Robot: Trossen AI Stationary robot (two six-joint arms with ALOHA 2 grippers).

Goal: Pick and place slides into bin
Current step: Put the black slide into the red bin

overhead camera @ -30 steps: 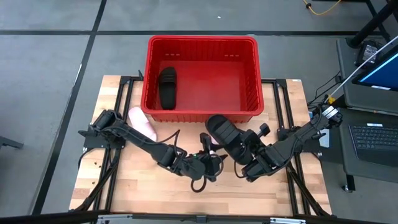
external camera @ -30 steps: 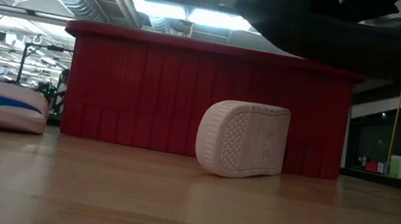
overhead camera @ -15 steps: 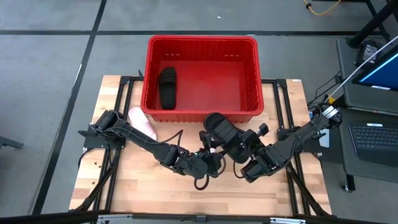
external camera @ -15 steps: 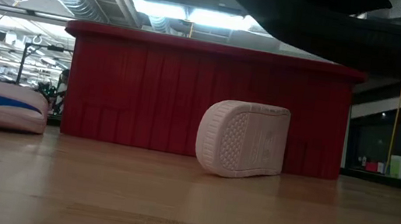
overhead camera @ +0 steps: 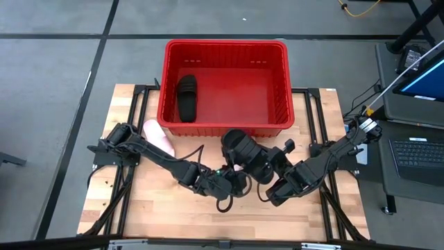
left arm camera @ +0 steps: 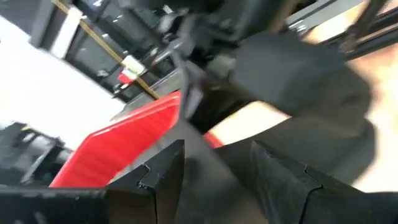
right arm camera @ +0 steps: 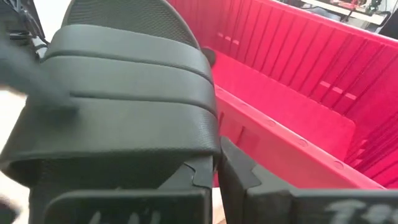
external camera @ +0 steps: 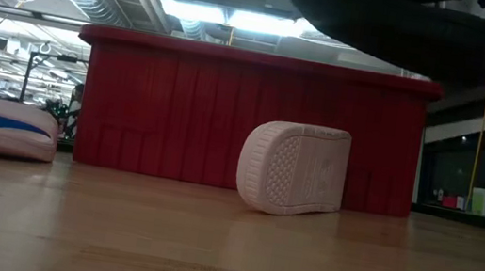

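Note:
My right gripper [overhead camera: 272,175] is shut on a matte black slide [overhead camera: 244,153], lifted just in front of the red bin's near wall [overhead camera: 222,129]; the slide fills the right wrist view [right arm camera: 130,93] and the top of the low view [external camera: 400,29]. A second black slide [overhead camera: 186,97] lies flat in the bin's left part. One pale pink slide [external camera: 293,169] stands on its side edge before the bin, sole toward the near edge. Another pink slide [overhead camera: 158,135] lies on its sole at the left. My left gripper [overhead camera: 234,182] is open and high over the table's middle, touching nothing. My right gripper pinches the black slide between its two fingers at one side edge beside the wide strap [right arm camera: 210,152]. The fingers come slanting from the table's near right. The slide is lifted clear of the table, roughly level, strap up, one end toward the bin.
The bin [overhead camera: 277,48] stands at the table's far middle, its right part bare red floor. Both arms cross closely at the table's middle. Bare wood [overhead camera: 139,208] lies near the front edge. A laptop [overhead camera: 416,156] sits off the table's right side.
My right gripper has carried the black slide a little toward the table's left and far edge, toward the bin, and somewhat up; the slide stays level in the hold. The pink slides and the slide in the bin have kept still.

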